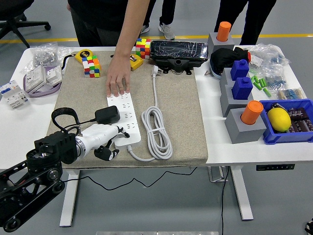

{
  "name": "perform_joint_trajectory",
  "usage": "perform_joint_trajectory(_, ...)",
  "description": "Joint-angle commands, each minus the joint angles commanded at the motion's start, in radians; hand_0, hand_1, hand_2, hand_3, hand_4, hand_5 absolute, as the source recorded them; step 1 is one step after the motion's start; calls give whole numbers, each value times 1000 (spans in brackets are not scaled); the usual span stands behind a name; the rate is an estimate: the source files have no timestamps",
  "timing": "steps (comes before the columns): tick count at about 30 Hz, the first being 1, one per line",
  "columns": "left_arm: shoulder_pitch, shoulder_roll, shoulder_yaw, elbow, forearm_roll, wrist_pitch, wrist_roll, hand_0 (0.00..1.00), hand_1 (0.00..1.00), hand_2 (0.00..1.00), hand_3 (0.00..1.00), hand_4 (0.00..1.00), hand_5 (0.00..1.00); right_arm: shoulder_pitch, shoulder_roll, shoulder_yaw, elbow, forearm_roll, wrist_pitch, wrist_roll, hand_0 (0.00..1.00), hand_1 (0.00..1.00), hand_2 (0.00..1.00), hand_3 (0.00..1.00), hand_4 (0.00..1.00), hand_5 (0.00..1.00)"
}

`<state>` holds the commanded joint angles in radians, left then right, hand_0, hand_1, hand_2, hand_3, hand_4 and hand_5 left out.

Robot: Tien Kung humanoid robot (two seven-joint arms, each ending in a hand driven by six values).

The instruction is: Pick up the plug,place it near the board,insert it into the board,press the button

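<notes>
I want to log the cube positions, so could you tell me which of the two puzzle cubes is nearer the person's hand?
The cube further left, by the yellow tape measure, lies closer to the hand. The other cube sits at the mat's far edge, beside the black case.

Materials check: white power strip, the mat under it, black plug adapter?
White power strip: looks like hard moulded plastic, smooth semi-matte, with crisp socket cut-outs and faint sheen. Beige mat under it: seemingly woven or felt-like fabric, with speckled texture, no glare and soft edges. Black plug adapter: likely rigid plastic, matte to satin, a rounded block with a thin, probably rubber-sheathed cord; too small to be sure.
</notes>
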<state>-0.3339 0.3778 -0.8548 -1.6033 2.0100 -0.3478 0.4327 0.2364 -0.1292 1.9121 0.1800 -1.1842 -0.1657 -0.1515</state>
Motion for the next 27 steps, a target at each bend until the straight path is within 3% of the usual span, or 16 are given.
perform_joint_trajectory(12,-2,0,-48,-78,16,19,-6,151,13,121,828,570,2,0,1,2,0,-1,2,4,781,720,719,751,998,914)
perform_joint_trajectory(13,1,-5,-58,-80,22,36,-17,151,13,121,828,570,2,0,1,3,0,-1,2,4,781,720,719,751,998,914)
perform_joint_trajectory(14,4,-8,-65,-81,25,52,-25,183,51,159,806,698,2,-1,2,3,0,-1,2,4,781,720,719,751,998,914)
perform_joint_trajectory(19,23,-38,-116,-68,49,163,-90,183,51,159,806,698,2,-2,4,5,0,-3,1,4,781,720,719,751,998,914)
perform_joint_trajectory(20,27,-46,-129,-65,53,178,-101,425,633,639,902,998,329,-2,4,6,0,-4,2,4,782,720,718,751,998,914)
perform_joint_trajectory(25,32,-74,-167,-29,58,222,-135,425,633,639,902,998,329,-3,5,5,0,-4,2,4,782,720,718,751,998,914)
perform_joint_trajectory(26,32,-79,-174,-21,61,223,-136,698,878,869,985,998,448,-3,5,5,0,-4,1,3,781,720,718,751,998,914)
perform_joint_trajectory(27,33,-83,-179,-14,62,222,-137,698,878,869,985,998,448,-3,5,5,0,-5,1,3,781,720,718,751,998,914)
